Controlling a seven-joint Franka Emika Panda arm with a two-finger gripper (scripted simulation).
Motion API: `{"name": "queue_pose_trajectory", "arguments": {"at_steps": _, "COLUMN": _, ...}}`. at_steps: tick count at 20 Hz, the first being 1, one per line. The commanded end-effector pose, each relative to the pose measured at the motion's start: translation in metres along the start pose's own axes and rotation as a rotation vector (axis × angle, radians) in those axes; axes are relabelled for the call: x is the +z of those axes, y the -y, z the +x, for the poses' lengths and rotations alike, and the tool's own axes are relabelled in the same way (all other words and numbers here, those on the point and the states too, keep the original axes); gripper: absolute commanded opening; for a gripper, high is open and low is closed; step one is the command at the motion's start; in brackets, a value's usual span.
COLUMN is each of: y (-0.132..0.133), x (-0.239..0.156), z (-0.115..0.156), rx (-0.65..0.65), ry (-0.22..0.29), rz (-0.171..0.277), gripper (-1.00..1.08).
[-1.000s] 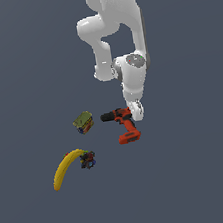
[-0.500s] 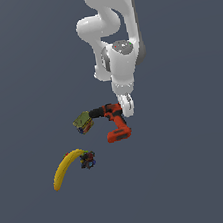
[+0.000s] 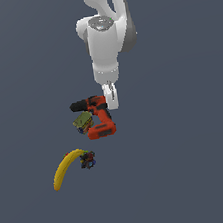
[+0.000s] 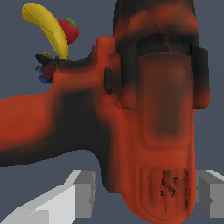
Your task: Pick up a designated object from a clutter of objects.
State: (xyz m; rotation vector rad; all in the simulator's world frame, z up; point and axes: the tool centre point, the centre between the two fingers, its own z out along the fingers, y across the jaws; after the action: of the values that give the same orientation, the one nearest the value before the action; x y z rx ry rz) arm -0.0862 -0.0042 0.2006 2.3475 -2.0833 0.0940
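One arm: white Panda [image 3: 105,38] reaching down from the exterior view's top, wrist over the clutter, presumably lifting the target from above
Drill: red-orange cordless drill [image 3: 97,116], largest item; black chuck toward exterior view's left, battery base toward the viewer; fills wrist view [image 4: 148,113], so directly under the camera
Gripper: gripper [image 3: 111,96] at the motor end of the drill; fingers [image 4: 85,192] apart, one each side of the red body in wrist view; drill held and being lifted by the look of it; straddle suits a squeeze across the body
Banana: yellow banana [image 3: 65,167], well apart from drill
Box: olive-green box [image 3: 82,121], touching or just beside drill handle; staying put as the drill lifts
Small item: dark multicoloured item [image 3: 88,160], beside banana tip
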Motion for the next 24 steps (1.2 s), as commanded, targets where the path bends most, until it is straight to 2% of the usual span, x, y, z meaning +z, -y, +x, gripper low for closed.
{"name": "queue_pose_trajectory", "arguments": {"at_steps": 1, "y": 0.004, "x": -0.023, "z": 0.018, "rx": 0.000, "ry": 0.000, "rz": 0.007, "gripper": -1.00}}
{"name": "queue_pose_trajectory", "arguments": {"at_steps": 14, "y": 0.023, "x": -0.130, "z": 0.106, "rx": -0.003, "ry": 0.002, "rz": 0.007, "gripper": -1.00}}
{"name": "queue_pose_trajectory", "arguments": {"at_steps": 24, "y": 0.035, "x": -0.178, "z": 0.144, "rx": -0.006, "ry": 0.002, "rz": 0.008, "gripper": -1.00}}
